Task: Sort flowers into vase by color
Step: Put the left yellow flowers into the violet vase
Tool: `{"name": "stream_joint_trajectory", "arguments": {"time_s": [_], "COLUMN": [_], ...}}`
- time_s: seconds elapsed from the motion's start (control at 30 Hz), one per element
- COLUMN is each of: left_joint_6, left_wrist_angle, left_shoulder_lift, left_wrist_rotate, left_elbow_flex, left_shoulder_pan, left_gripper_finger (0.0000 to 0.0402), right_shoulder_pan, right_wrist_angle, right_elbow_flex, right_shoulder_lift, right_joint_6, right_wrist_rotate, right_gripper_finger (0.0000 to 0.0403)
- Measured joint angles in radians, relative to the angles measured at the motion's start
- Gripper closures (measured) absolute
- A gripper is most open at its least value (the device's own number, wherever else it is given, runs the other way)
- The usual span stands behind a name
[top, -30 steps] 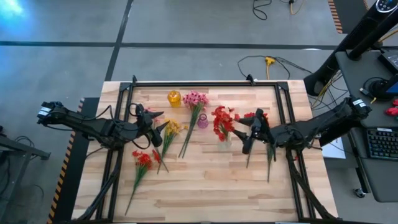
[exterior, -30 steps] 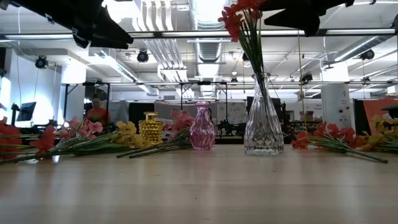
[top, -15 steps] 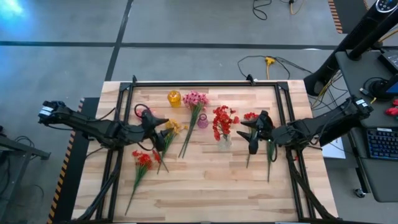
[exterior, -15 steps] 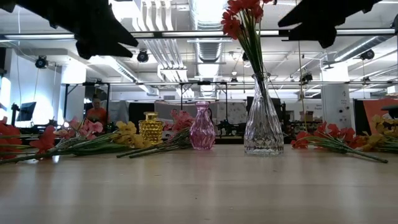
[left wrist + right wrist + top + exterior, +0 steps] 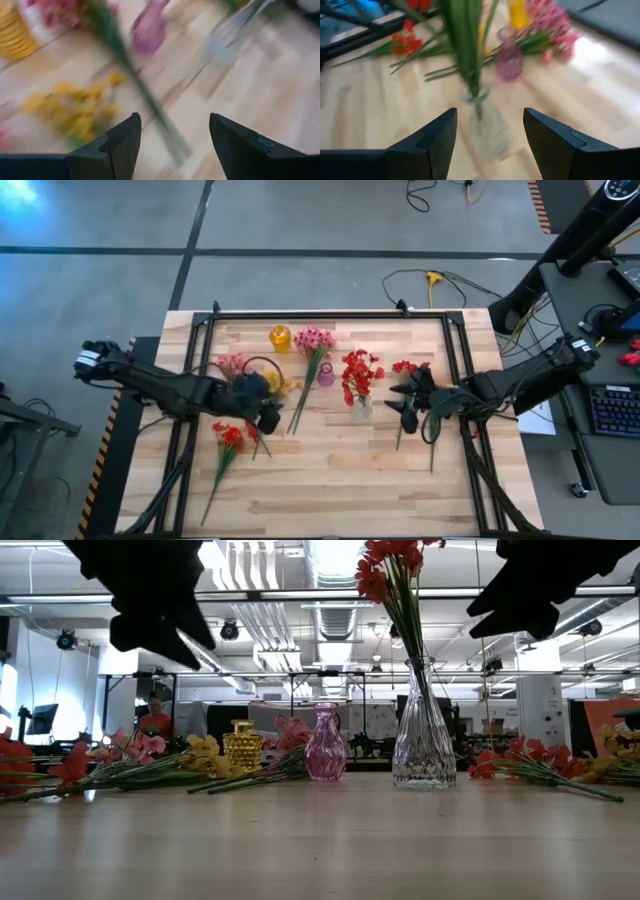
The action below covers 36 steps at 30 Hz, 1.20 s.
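Red flowers (image 5: 358, 370) already stand in the clear vase (image 5: 361, 408); pink vase (image 5: 326, 375) and yellow vase (image 5: 279, 337) look empty. Pink flowers (image 5: 315, 340), yellow flowers (image 5: 278, 385) and more red ones lie on the counter (image 5: 340, 470). Left pincer (image 5: 171, 131) spread, empty, over the yellow flowers; right pincer (image 5: 490, 131) spread, empty, near the clear vase. Mostly undone.

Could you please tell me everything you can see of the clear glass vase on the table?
The clear glass vase stands upright near the table's middle, between the small pink vase and the red flowers lying to its right. It looks like faceted cut glass, with a wide base tapering to a narrow neck. It holds a bunch of red flowers on long green stems, rising well above its rim. Neither gripper touches it.
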Motion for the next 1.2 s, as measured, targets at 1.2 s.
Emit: {"name": "stream_joint_trajectory", "arguments": {"time_s": [1.2], "left_joint_6": [-0.131], "left_wrist_angle": [-0.356], "left_shoulder_lift": [0.406], "left_wrist_rotate": [0.084], "left_elbow_flex": [0.173], "left_shoulder_pan": [0.097], "left_gripper_finger": [0.0184], "right_shoulder_pan": [0.0], "right_wrist_angle": [0.007], "right_elbow_flex": [0.09], "right_shoulder_lift": [0.127], "right_joint_6": [0.081], "right_wrist_rotate": [-0.14], "right_gripper_finger": [0.0181]}}
